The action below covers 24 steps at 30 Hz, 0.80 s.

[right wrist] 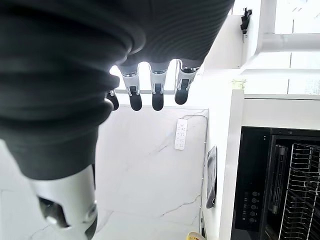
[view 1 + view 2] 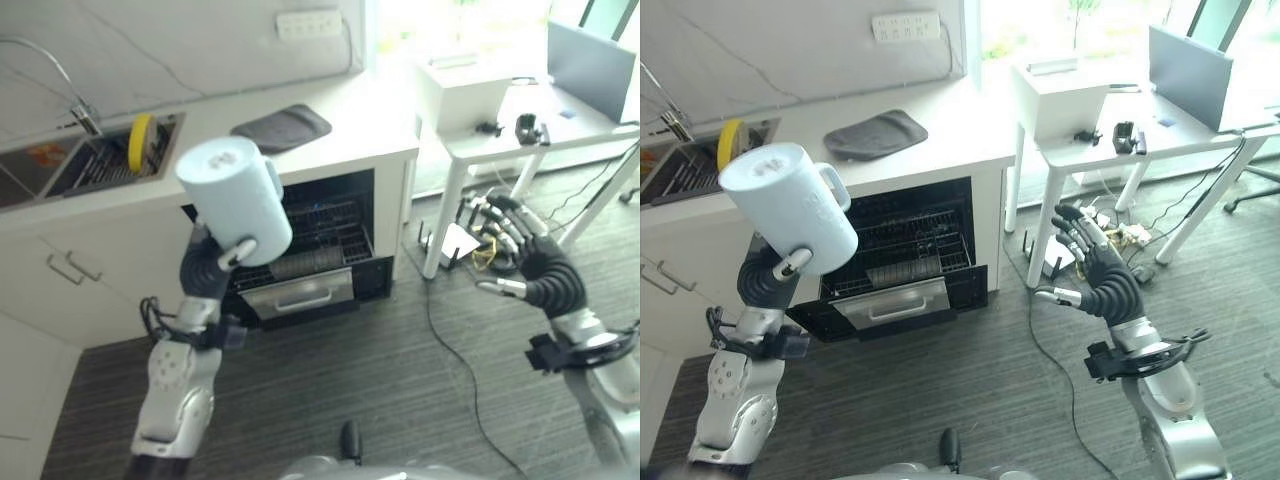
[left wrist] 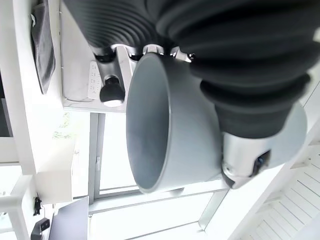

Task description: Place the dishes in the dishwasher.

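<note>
The left hand [image 2: 212,262] grips a pale blue mug [image 2: 235,198], raised above and in front of the open dishwasher [image 2: 305,250]; its rack seems empty. The right hand [image 2: 1098,272] hangs open, holding nothing.

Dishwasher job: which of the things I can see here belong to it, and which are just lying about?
Belongs to the job:
mug in left hand
open dishwasher
yellow plate in sink

Just lying about:
grey mat
white table
laptop
idle right hand
</note>
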{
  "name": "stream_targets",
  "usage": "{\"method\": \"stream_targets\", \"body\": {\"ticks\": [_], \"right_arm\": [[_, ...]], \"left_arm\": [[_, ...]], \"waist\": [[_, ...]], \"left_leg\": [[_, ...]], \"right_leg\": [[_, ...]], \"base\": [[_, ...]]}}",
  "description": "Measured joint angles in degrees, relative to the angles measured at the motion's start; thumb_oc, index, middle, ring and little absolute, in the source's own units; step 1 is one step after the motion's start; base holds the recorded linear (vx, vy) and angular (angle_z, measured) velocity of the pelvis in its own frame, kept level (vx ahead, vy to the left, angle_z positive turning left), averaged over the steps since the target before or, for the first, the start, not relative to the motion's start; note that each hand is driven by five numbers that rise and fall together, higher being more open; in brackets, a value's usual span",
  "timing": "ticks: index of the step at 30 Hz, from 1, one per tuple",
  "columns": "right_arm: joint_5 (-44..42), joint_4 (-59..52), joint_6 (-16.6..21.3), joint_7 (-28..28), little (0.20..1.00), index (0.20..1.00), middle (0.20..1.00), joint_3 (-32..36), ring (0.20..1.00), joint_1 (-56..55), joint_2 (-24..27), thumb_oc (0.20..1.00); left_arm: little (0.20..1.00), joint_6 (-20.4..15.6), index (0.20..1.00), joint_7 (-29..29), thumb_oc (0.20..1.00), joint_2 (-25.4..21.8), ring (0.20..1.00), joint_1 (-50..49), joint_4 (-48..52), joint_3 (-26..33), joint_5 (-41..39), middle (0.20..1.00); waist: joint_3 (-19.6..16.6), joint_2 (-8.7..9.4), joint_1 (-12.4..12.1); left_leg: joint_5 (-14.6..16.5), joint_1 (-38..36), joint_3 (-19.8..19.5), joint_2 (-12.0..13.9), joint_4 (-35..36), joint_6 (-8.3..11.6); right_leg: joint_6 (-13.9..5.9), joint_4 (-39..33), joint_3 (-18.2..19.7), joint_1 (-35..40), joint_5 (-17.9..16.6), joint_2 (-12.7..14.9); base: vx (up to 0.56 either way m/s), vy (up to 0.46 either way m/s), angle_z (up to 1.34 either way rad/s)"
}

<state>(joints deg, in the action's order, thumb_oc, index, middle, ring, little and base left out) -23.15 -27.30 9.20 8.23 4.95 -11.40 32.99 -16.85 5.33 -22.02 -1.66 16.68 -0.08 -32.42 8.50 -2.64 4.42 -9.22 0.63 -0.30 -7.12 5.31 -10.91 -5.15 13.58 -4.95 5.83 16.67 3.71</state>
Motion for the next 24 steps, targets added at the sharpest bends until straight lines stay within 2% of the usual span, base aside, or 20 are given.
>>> {"method": "stream_targets", "body": {"ticks": [1,2,3,5,8,9,10,11,12,13,14,16,17,18,20,24], "right_arm": [[0.0,-0.2,0.0,0.1,1.0,1.0,1.0,-0.3,1.0,0.4,-0.6,1.0],[0.0,-0.1,0.0,0.1,1.0,1.0,1.0,-0.5,1.0,1.5,-0.5,1.0],[0.0,0.0,0.1,0.1,1.0,1.0,1.0,-0.6,1.0,2.7,-0.5,1.0],[0.0,0.8,0.1,0.2,1.0,1.0,1.0,-1.1,1.0,3.1,-0.6,1.0],[0.6,2.2,0.0,0.4,1.0,1.0,1.0,-1.4,1.0,2.9,-0.7,1.0],[0.7,2.2,0.0,0.7,1.0,1.0,1.0,-1.8,1.0,2.7,-1.3,1.0],[0.7,2.2,0.0,1.0,1.0,1.0,1.0,-2.2,1.0,2.4,-2.3,1.0],[0.7,2.0,0.0,1.0,1.0,1.0,1.0,-2.2,1.0,2.1,-2.3,1.0],[0.7,2.0,0.0,1.1,1.0,1.0,1.0,-2.2,1.0,2.1,-2.3,1.0],[0.7,2.0,0.0,1.2,1.0,1.0,1.0,-2.2,1.0,2.1,-2.3,1.0],[0.7,2.0,0.0,1.2,1.0,1.0,1.0,-2.3,1.0,2.0,-2.3,1.0],[0.7,2.1,0.1,1.2,1.0,1.0,1.0,-2.1,1.0,1.8,-2.0,1.0],[0.7,2.2,0.1,1.2,1.0,1.0,1.0,-2.3,1.0,1.7,-2.0,1.0],[0.6,2.2,0.1,1.3,1.0,1.0,1.0,-2.2,1.0,1.7,-1.7,1.0],[0.6,2.5,0.1,1.1,1.0,1.0,1.0,-2.1,1.0,2.2,-1.6,1.0],[0.6,2.8,0.1,0.7,1.0,1.0,1.0,-2.1,1.0,1.7,-1.6,1.0]], "left_arm": [[0.2,0.0,0.2,-0.1,0.2,-0.1,0.2,0.0,0.2,0.0,-0.1,0.2],[0.2,0.0,0.2,0.0,0.2,-0.3,0.2,0.0,0.3,-0.1,-0.1,0.2],[0.2,0.1,0.2,0.1,0.2,-0.5,0.2,-0.1,0.2,0.0,-0.1,0.2],[0.2,0.4,0.2,0.5,0.2,-0.7,0.2,-0.8,0.2,0.2,-0.1,0.2],[0.2,0.9,0.2,0.8,0.2,-1.0,0.2,-2.5,0.1,0.3,-0.1,0.2],[0.2,1.1,0.2,0.8,0.2,-1.4,0.2,-3.1,0.1,0.3,-0.1,0.2],[0.2,1.5,0.2,0.8,0.2,-2.0,0.2,-3.1,0.2,0.2,-0.2,0.2],[0.2,1.6,0.2,0.9,0.2,-2.5,0.2,-3.0,0.4,0.3,-0.2,0.2],[0.2,1.8,0.2,0.8,0.2,-2.7,0.2,-3.0,0.6,0.7,-0.2,0.2],[0.2,2.0,0.2,0.6,0.2,-2.8,0.2,-2.8,1.0,0.8,-0.2,0.2],[0.2,2.1,0.2,0.4,0.2,-3.2,0.2,-2.5,0.9,0.7,-0.2,0.2],[0.2,2.1,0.2,0.3,0.2,-3.5,0.2,-2.9,0.8,0.6,-0.2,0.2],[0.2,2.1,0.2,0.3,0.2,-3.5,0.2,-3.4,0.9,0.5,-0.2,0.2],[0.2,1.9,0.2,0.3,0.2,-3.1,0.2,-4.5,1.1,0.4,-0.4,0.2],[0.2,1.9,0.2,0.5,0.2,-2.9,0.2,-6.0,1.2,-0.3,-0.7,0.2],[0.2,1.9,0.2,1.3,0.2,-1.8,0.2,-5.8,1.0,-0.4,-2.7,0.2]], "waist": [[-0.1,0.8,-1.1],[0.0,1.1,-2.2],[-0.1,1.16,-2.7],[-0.2,1.61,-3.9],[-0.2,2.24,-4.1],[-0.6,3.15,-4.0],[-0.7,4.0,-3.5],[-0.9,4.26,-3.1],[-0.9,4.17,-3.3],[-0.7,3.78,-3.2],[-0.8,3.57,-3.1],[-0.9,3.94,-3.2],[-1.0,4.19,-3.6],[-1.0,4.22,-3.5],[-1.0,2.9,-3.7],[-0.9,2.08,-3.0]], "left_leg": [[0.1,-1.0,0.5,0.0,0.0,0.2],[0.6,-1.7,1.0,0.2,0.0,1.04],[1.9,-2.5,0.9,0.9,0.0,3.33],[3.1,-3.4,0.7,1.4,0.0,4.58],[4.7,-4.7,0.4,2.0,0.0,3.97],[4.9,-5.4,0.3,1.6,0.0,3.94],[5.0,-6.7,-1.4,1.2,0.0,4.09],[5.1,-6.8,-1.7,1.0,0.0,3.89],[5.5,-6.8,-2.3,1.0,0.0,3.56],[5.5,-6.7,-2.9,1.4,0.0,3.74],[5.3,-6.8,-3.3,1.9,0.0,4.31],[6.0,-7.2,-4.1,2.0,0.0,5.22],[7.2,-7.6,-5.0,1.9,0.1,6.23],[7.6,-8.2,-5.4,2.1,0.0,6.72],[8.0,-8.7,-5.4,3.6,0.0,7.64],[7.9,-9.2,-6.5,5.5,0.0,9.25]], "right_leg": [[1.72,-4.0,-0.6,3.2,-2.3,-0.2],[1.95,-4.5,-0.7,4.0,-3.1,-0.4],[1.9,-3.5,-1.8,4.3,-3.1,-0.9],[1.36,0.3,-2.0,3.7,-2.8,-1.3],[0.23,14.4,-2.0,-2.3,-2.7,-0.9],[0.2,18.5,-2.0,-3.6,-2.8,-0.2],[-1.13,25.9,-1.8,-6.8,-2.8,0.8],[-1.7,27.3,-1.4,-8.6,-2.0,1.6],[-1.63,26.1,-1.1,-10.3,-1.2,1.8],[-1.57,21.4,-0.4,-11.7,-1.1,1.9],[-1.73,13.5,-0.5,-11.7,-1.5,1.8],[-1.09,2.5,-0.4,-11.5,-6.0,1.8],[-0.89,-0.2,-0.5,-10.9,-9.8,1.6],[0.14,-3.2,-0.5,-9.0,-13.7,1.4],[1.12,-7.6,-0.7,-6.2,-15.5,-0.5],[2.65,-9.7,-0.7,-4.1,-15.9,-2.8]], "base": [[0.13,0.244,0.3],[0.13,0.253,0.14],[0.09,0.191,0.13],[0.09,0.221,0.08],[0.08,0.172,0.02],[0.07,0.116,0.17],[0.08,0.076,0.27],[0.1,0.045,0.25],[0.09,0.005,0.24],[0.09,-0.04,0.28],[0.06,-0.031,0.4],[0.1,-0.083,0.34],[0.1,-0.121,0.24],[0.06,-0.095,0.15],[0.08,-0.122,0.01],[0.13,-0.185,0.12]]}}
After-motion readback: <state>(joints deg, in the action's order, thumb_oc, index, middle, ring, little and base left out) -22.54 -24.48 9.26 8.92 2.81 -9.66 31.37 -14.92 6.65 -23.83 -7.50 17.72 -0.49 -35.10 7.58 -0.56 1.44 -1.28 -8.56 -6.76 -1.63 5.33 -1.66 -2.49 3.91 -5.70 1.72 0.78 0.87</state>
